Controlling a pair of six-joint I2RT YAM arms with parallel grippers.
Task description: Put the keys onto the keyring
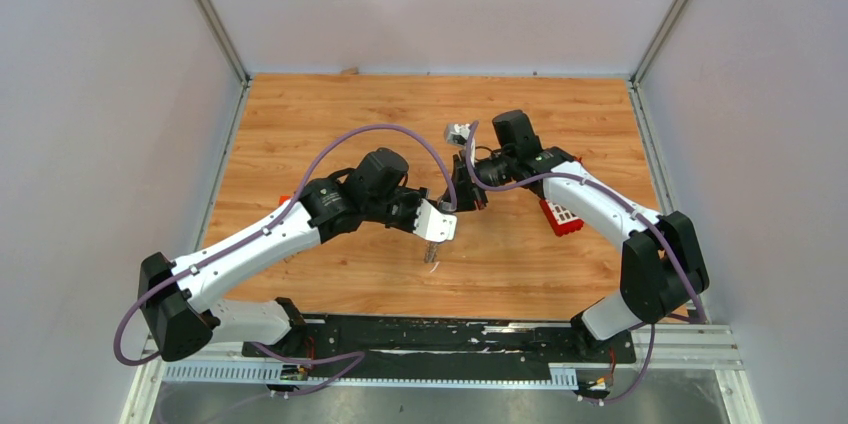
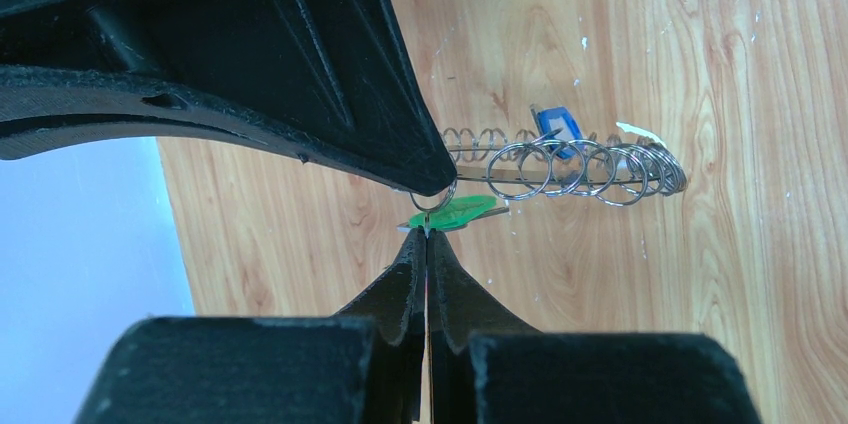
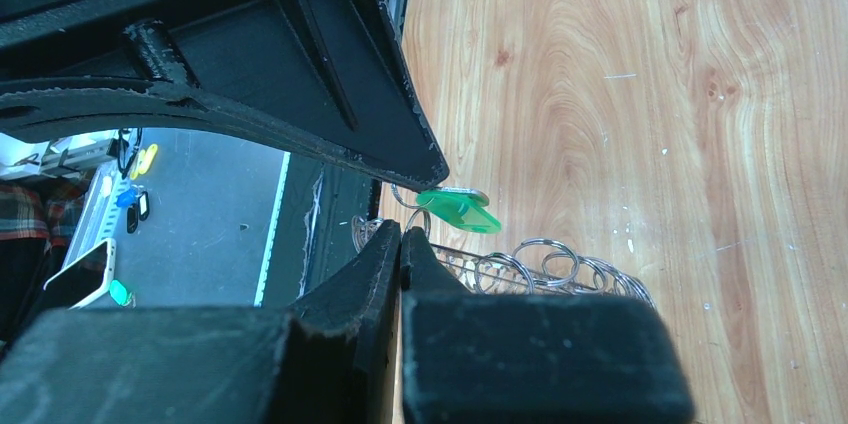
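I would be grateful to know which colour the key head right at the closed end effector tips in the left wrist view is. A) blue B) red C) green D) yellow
C: the green key sits right at the closed tips of the left end effector, while the blue key is farther off by the keyring.

Wooden table [image 1: 300,124] across the middle of the overhead view, pale scuffs on its grain. Red block [image 1: 562,216] with white squares right of centre, partly covered. Plain grey walls [image 1: 440,4] along the top and both sides. Black plate [image 1: 450,336] and metal rail [image 1: 400,376] along the bottom edge. In the right wrist view, grey floor [image 3: 200,214] at left, phone [image 3: 80,274] at lower left.
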